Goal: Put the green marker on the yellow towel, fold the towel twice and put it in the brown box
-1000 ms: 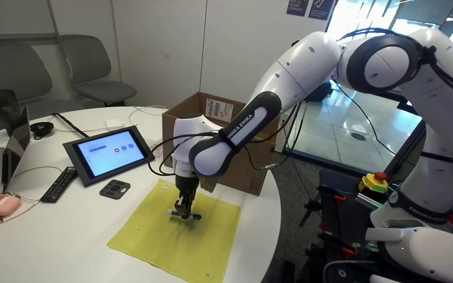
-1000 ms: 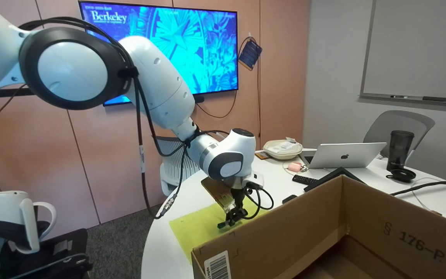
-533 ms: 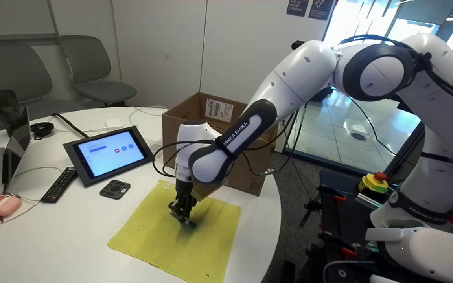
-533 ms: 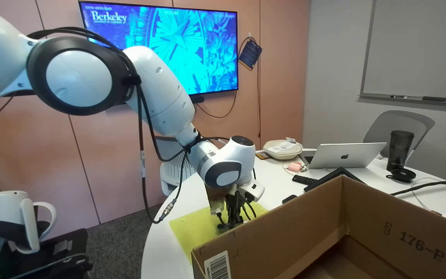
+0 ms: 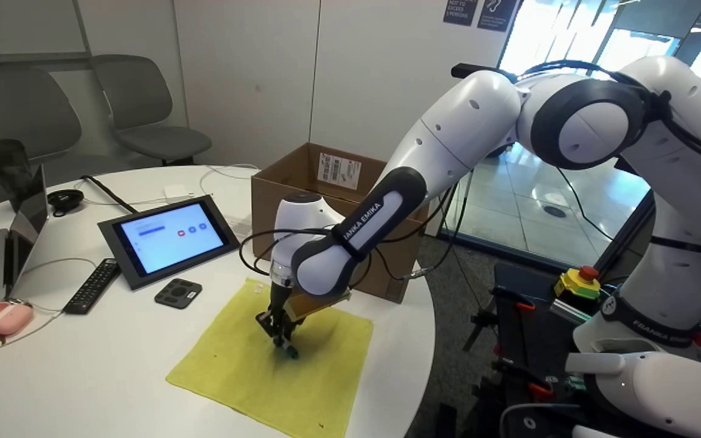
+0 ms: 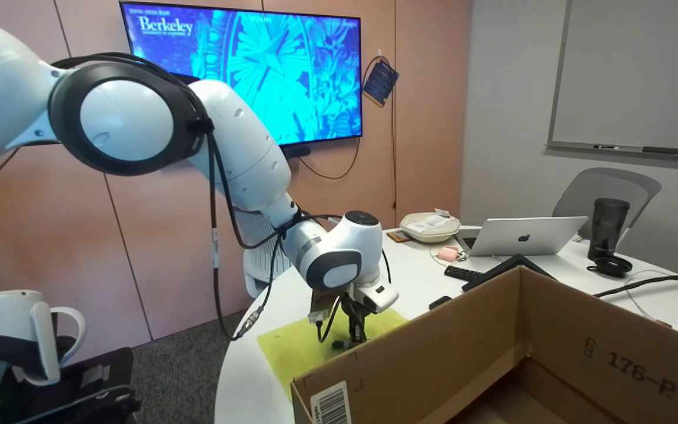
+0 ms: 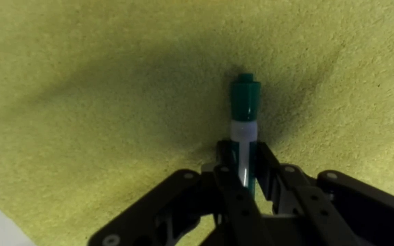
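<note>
Nearly closed, my fingers [image 7: 267, 169] pinch the green marker [image 7: 245, 102]. Above them, the arm [image 5: 442, 143] reads "EMIKA"; near them, the brown box [image 6: 480, 344], "176-P".

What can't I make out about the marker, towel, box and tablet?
In the wrist view: green marker, lower end hidden by the gripper.
In an exterior view: yellow towel, partly hidden behind the brown box.
Same view: brown box, floor partly cut off by the bottom edge.
In an exterior view: tablet, screen text too small to read.
</note>
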You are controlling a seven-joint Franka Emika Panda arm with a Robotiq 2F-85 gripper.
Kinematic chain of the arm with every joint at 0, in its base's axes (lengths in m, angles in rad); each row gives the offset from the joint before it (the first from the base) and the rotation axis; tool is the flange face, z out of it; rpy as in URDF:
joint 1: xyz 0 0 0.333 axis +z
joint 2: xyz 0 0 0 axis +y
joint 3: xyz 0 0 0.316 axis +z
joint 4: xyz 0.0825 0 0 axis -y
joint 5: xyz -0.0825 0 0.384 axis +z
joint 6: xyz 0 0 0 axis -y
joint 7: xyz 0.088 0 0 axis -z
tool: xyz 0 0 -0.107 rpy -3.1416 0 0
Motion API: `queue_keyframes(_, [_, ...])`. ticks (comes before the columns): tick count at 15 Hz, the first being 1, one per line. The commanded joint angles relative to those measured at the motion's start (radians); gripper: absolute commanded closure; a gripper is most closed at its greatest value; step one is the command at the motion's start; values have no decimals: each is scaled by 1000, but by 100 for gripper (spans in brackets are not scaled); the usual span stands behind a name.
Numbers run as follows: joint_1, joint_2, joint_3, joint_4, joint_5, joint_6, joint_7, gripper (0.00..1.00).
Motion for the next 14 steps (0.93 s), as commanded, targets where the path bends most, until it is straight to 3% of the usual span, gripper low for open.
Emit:
queue_keyframes(1, [-19,-11,22,-16,19,20,-67,81])
queue_keyframes(8, [-64,-25,80,-28,-22,-9,-325,82])
queue_keyframes(12, [-57,-25,76,-28,-51,-26,-393,83])
queue_keyframes(14, [-59,-25,76,-30,-57,-19,-408,77])
